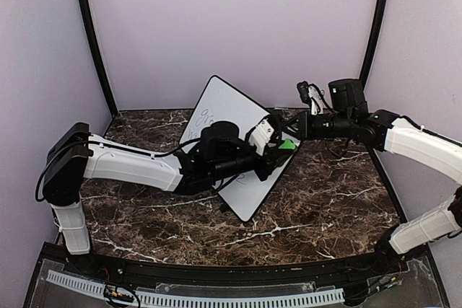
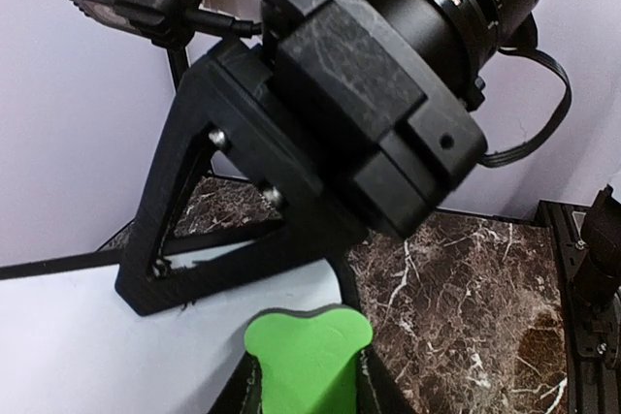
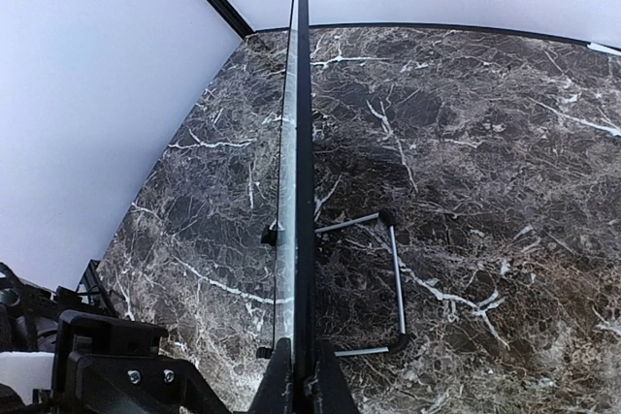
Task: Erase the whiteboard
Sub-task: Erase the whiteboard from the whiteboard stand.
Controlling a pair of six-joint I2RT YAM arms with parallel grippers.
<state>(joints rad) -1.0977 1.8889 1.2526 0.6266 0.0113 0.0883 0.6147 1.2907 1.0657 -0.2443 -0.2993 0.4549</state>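
Observation:
The whiteboard (image 1: 225, 102) stands tilted at the middle of the table, with dark marker writing (image 1: 206, 116) near its upper left. My left gripper (image 1: 279, 149) is shut on a green eraser (image 1: 288, 145) at the board's right edge. In the left wrist view the eraser (image 2: 306, 341) sits between my fingers (image 2: 307, 383), over the white board surface (image 2: 87, 336). My right gripper (image 1: 284, 123) is shut on the board's right edge. In the right wrist view the board shows edge-on (image 3: 302, 123), clamped between the fingers (image 3: 303, 380).
The board's wire stand (image 3: 396, 288) rests on the dark marble table (image 1: 325, 185) behind the board. The right gripper's black body (image 2: 369, 94) hangs close beside the eraser. Purple walls enclose the table at the back and sides.

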